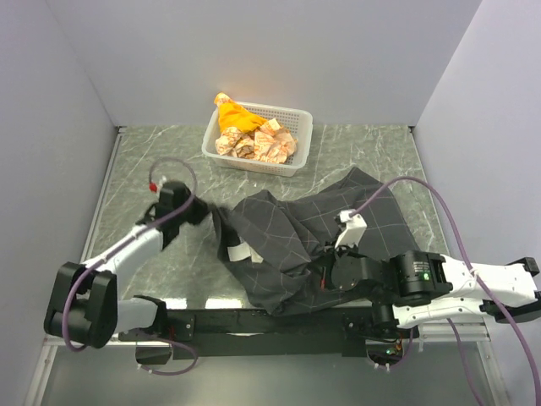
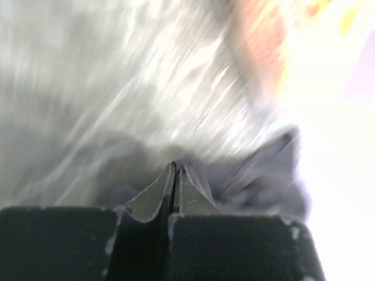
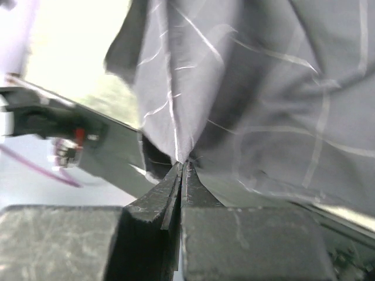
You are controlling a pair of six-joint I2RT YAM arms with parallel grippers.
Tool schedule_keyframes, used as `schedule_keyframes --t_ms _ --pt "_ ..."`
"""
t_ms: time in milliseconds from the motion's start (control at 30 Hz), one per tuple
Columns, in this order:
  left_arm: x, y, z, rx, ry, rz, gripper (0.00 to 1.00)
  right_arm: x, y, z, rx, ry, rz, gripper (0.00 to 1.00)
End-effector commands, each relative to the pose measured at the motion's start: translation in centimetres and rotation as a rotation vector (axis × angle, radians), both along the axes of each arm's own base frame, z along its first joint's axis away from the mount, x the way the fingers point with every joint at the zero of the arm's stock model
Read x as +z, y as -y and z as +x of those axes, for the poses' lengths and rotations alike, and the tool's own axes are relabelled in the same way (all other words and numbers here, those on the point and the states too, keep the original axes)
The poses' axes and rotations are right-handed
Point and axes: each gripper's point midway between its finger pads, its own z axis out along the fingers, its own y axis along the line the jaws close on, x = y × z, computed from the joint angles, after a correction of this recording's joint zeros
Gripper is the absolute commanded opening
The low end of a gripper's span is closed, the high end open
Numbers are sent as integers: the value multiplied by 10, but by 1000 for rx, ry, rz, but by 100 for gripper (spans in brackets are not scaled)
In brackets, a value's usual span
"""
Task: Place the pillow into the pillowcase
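Pillowcase [image 1: 287,237] cloth, dark charcoal with thin light grid lines, is seen lying crumpled across the middle of the grey marbled table [image 1: 380,152], its nearest folds hanging just over the near edge by the arm bases. At that near side the right gripper [image 3: 181,167] is raised well above the table. In the right wrist view its fingers are pressed together with a peak of the checked cloth pinched between the tips, and the rest of the case is drawn up and away from that pinch in loose folds. A small white patch [image 1: 240,253] is shown at a fold on the left part of the heap; whether it is the pillow cannot be told, and no other part of a pillow can be made out. A little farther back, at the left end of the case, the left gripper [image 2: 174,170] is met by a dark upright fold of cloth. The left wrist view is badly blurred, but the fingers are seen closed tip to tip, with grey fabric gathered right at them. Well beyond the cloth, by the back wall, a white slotted basket [image 1: 300,127] is set, filled with crumpled orange and patterned things [image 1: 245,135].
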Motion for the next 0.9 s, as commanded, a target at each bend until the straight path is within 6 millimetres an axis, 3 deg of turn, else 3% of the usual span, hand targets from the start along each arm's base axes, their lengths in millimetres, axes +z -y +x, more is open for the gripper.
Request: schedule_keyframes --t_ms 0,100,167,300,367,433,467,500,533,567,600,633,667,700,733,767,800,833,867 --pt "67 -39 57 83 146 40 1 54 -30 5 84 111 65 0" --pt "88 -46 72 37 158 43 1 63 -58 -2 169 126 56 0" --pt "91 -51 73 51 161 71 1 51 -70 -4 192 116 14 0" --pt "69 -81 61 128 126 61 1 25 -94 -12 255 76 26 0" --pt "70 -99 65 169 151 29 1 27 -121 -15 302 84 66 0" --pt "75 -108 74 166 156 4 1 35 -146 -7 327 110 35 0" --pt "93 -119 86 178 193 23 1 66 -160 -3 331 142 83 0" --pt "99 -124 93 183 198 36 1 62 -178 4 345 141 54 0" --pt "93 -129 101 185 170 45 1 74 -191 8 375 167 69 0" --pt "108 -138 110 191 183 50 1 109 -208 13 396 194 147 0" --pt "106 -142 117 190 172 47 1 101 -233 17 429 182 137 0" --pt "109 -152 120 203 170 43 1 109 -250 27 455 192 165 0" --pt "121 -158 125 195 184 47 1 135 -266 32 470 224 216 0" --pt "122 -163 127 191 176 48 1 107 -294 41 491 210 158 0" --pt "128 -177 128 201 183 59 1 102 -307 46 518 197 161 0" --pt "144 -187 132 197 207 100 4 112 -321 50 540 212 192 0" --pt "142 -195 124 210 163 116 24 86 -344 56 556 194 168 0" --pt "150 -210 121 239 174 142 43 79 -355 54 611 172 183 0" --pt "157 -220 118 254 186 183 64 86 -366 54 640 178 214 2"
